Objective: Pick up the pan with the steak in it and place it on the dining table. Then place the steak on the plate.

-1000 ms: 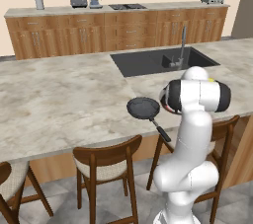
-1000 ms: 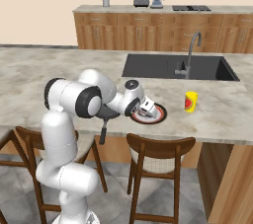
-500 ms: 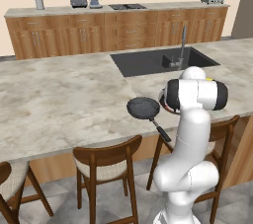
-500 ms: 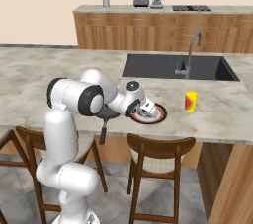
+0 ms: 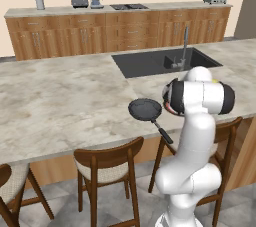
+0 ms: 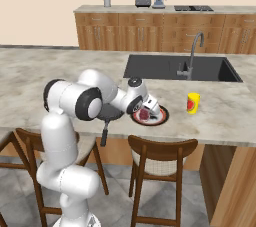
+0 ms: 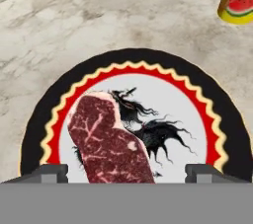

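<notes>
Hand view shows the flat red marbled steak lying over the round plate with pale centre and red-black rim, between the gripper's spread, open fingertips. The dark round frying pan already sits empty on the beige marbled dining table; only withdrawal seems left.

Wooden drawer cabinets line the beige back wall; wooden stools stand on grey tiled floor.

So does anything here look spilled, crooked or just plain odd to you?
Nothing spilled or broken. The steak lies on the plate, off to one side of its middle, between the gripper fingertips. The pan sits flat on the dining table with its handle sticking out past the edge. The yellow cup stands upright.
</notes>
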Robot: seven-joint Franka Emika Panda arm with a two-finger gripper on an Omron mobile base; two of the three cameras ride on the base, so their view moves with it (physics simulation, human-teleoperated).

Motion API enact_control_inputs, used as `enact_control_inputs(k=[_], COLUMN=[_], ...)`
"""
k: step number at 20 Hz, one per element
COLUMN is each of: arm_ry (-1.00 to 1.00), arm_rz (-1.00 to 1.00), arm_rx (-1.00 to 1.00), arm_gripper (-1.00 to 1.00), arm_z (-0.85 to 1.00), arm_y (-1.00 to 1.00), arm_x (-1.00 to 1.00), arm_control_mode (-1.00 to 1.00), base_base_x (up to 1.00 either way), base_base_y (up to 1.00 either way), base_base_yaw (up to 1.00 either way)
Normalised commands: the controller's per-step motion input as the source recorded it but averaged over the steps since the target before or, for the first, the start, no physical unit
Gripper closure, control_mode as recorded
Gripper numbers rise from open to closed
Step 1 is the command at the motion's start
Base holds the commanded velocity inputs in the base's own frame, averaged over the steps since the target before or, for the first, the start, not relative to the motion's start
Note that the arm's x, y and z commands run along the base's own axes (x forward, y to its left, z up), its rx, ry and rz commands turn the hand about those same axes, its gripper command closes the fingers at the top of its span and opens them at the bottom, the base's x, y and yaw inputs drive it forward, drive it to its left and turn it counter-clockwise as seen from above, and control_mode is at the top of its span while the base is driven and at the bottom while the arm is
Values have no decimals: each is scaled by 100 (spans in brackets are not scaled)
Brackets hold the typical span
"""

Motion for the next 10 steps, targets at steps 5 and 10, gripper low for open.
enact_control_inputs(k=[5, 10], arm_ry=[0, -2], arm_rz=[0, 7], arm_rx=[1, -1], arm_gripper=[-100, -100], arm_z=[62, 75], arm_y=[5, 47], arm_x=[-5, -43], arm_control_mode=[-100, -100], base_base_x=[0, 0], base_base_y=[0, 0], base_base_yaw=[0, 0])
